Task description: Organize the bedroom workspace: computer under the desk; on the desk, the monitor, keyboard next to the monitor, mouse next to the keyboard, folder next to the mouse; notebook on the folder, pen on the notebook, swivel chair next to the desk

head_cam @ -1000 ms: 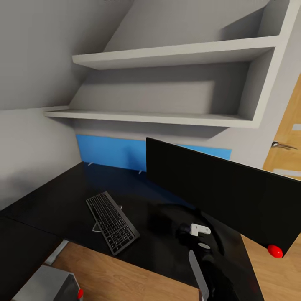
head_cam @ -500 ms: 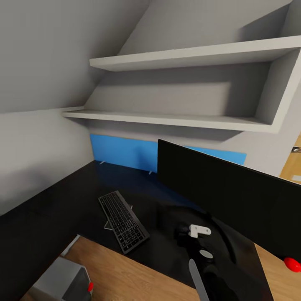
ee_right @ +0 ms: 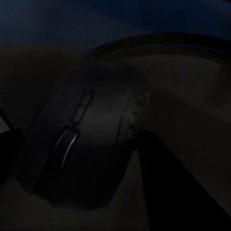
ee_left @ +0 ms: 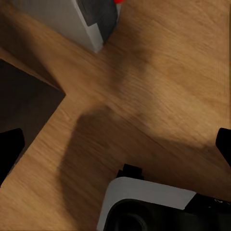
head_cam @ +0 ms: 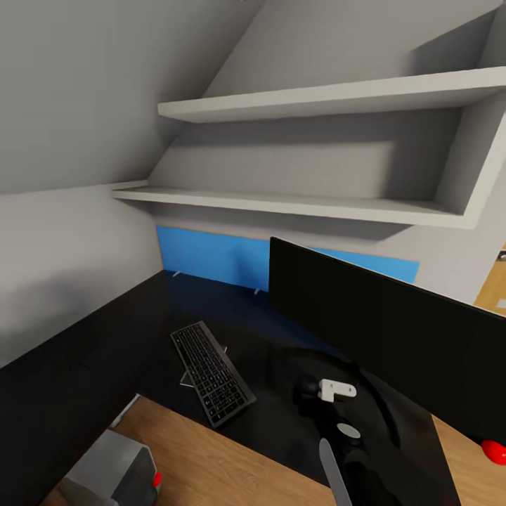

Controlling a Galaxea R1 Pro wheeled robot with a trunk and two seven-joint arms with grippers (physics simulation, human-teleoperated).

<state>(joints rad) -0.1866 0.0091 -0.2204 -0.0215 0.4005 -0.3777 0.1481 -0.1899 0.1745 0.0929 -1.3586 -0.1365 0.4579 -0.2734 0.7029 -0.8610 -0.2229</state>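
Only the camera has shifted; keyboard [head_cam: 213, 373] beside monitor [head_cam: 393, 337] on desk [head_cam: 84, 365]; right pincer [ee_right: 72, 159] straddles mouse [ee_right: 91, 144], grip unclear.

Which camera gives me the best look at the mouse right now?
The right wrist view: the mouse looms close and dark between the gripper's fingers, scroll wheel visible. In the head view the right arm covers that spot on the desk. The left wrist view looks at wooden floor.
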